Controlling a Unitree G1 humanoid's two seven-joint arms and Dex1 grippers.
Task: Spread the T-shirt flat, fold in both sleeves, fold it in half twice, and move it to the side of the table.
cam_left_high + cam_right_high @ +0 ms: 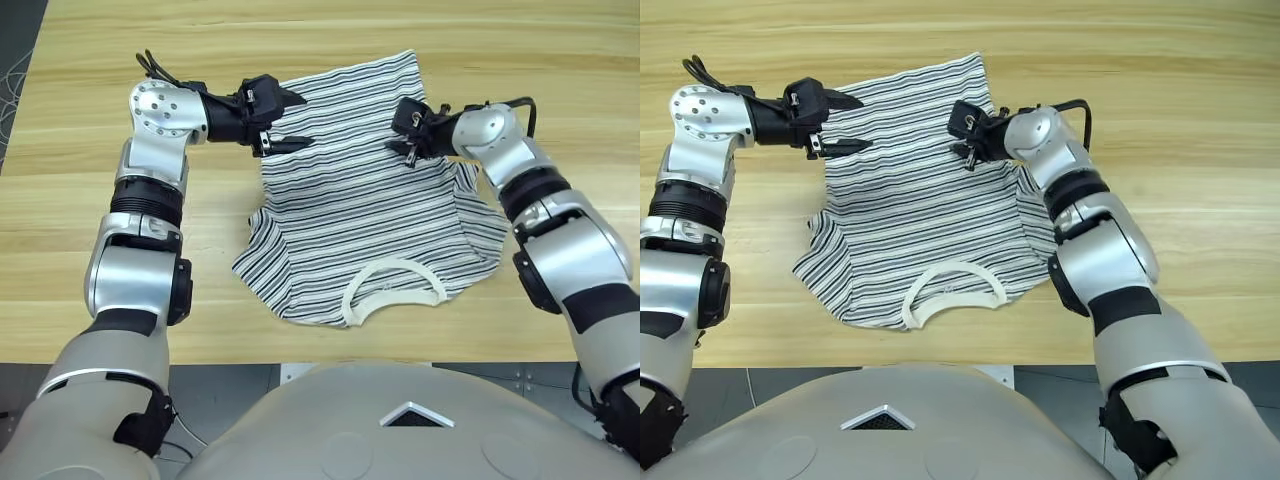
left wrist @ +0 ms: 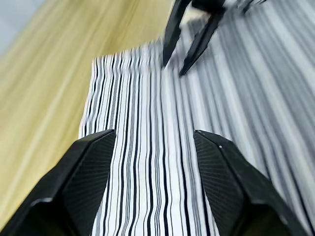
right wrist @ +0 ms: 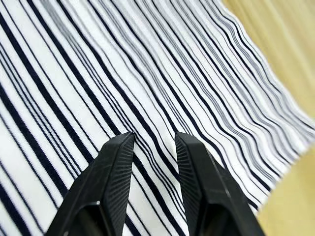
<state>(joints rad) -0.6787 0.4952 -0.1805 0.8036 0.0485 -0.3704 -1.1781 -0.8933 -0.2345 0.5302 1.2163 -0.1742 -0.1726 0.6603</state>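
Note:
A black-and-white striped T-shirt (image 1: 350, 220) lies on the wooden table (image 1: 80, 220), its white collar (image 1: 395, 290) toward me and its hem at the far side. Its right side lies mostly flat. My left gripper (image 1: 300, 122) hovers at the shirt's left edge near the far end, open, fingers wide apart over the stripes (image 2: 153, 135). My right gripper (image 1: 403, 150) is over the shirt's right part. In the right wrist view (image 3: 153, 135) its fingers stand a narrow gap apart just above the cloth, holding nothing.
Bare wood surrounds the shirt on the left, right and far sides. The table's near edge (image 1: 250, 362) runs just below the collar. A dark floor strip (image 1: 15, 60) shows past the table's left end.

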